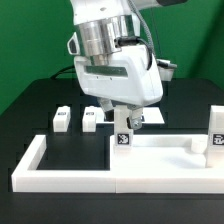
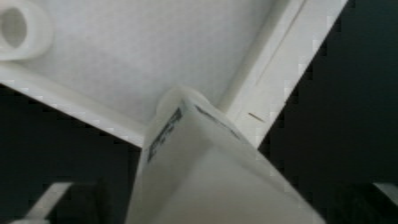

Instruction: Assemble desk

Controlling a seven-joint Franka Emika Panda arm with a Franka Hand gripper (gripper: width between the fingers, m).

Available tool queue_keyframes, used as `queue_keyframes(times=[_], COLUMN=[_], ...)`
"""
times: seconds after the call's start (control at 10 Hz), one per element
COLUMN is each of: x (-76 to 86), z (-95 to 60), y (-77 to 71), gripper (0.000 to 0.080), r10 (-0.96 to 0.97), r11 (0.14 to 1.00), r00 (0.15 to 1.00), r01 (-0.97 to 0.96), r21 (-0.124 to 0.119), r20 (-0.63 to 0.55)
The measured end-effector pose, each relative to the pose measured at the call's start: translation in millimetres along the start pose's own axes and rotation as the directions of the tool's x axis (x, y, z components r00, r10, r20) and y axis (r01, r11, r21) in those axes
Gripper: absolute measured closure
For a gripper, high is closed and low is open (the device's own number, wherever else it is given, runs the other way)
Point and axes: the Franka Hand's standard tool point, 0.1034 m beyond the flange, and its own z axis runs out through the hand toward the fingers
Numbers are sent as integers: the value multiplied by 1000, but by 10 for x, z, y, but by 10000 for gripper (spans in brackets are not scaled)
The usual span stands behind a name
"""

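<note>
The desk's white tabletop [image 1: 165,152] lies flat on the black table, inside the border rail. A short white leg [image 1: 123,137] with a tag stands upright on its corner at the exterior view's left. My gripper [image 1: 125,122] hangs straight above that leg. In the wrist view the leg [image 2: 205,160] rises between my fingers [image 2: 43,203], with a dark gap on each side, so the gripper [image 2: 214,205] is open around it. Beyond the leg lies the tabletop [image 2: 125,70] with a round corner hole [image 2: 15,35]. Another tagged leg [image 1: 216,134] stands at the tabletop's right end.
Two loose tagged legs [image 1: 62,118] [image 1: 90,118] lie on the black table behind the rail, to the exterior view's left of my gripper. The long white U-shaped border rail [image 1: 60,178] reaches out to the exterior view's left of the tabletop.
</note>
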Motion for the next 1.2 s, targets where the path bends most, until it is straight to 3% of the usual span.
queue_keyframes(times=[0.1,0.4,0.5,0.6,0.7,0.9,1.0,1.1,1.2], x=[4,8,-28,-68,-59,-58,-42,-25,-24], z=[4,8,24,47,45,47,45,50,51], y=[4,14,8,-8,-4,-2,15,33,35], gripper=[157,151,151,151,151,403,403,499,499], r10=[-49,-295,-511,-633,-573,-560,-506,-441,-352], r11=[999,956,858,772,818,827,861,896,934], r00=[999,956,860,774,819,828,862,897,936], r01=[49,295,510,633,573,560,506,441,351], r21=[-2,-11,-58,-59,-54,-55,-60,-62,-62], r20=[-1,-2,2,16,11,10,6,1,-5])
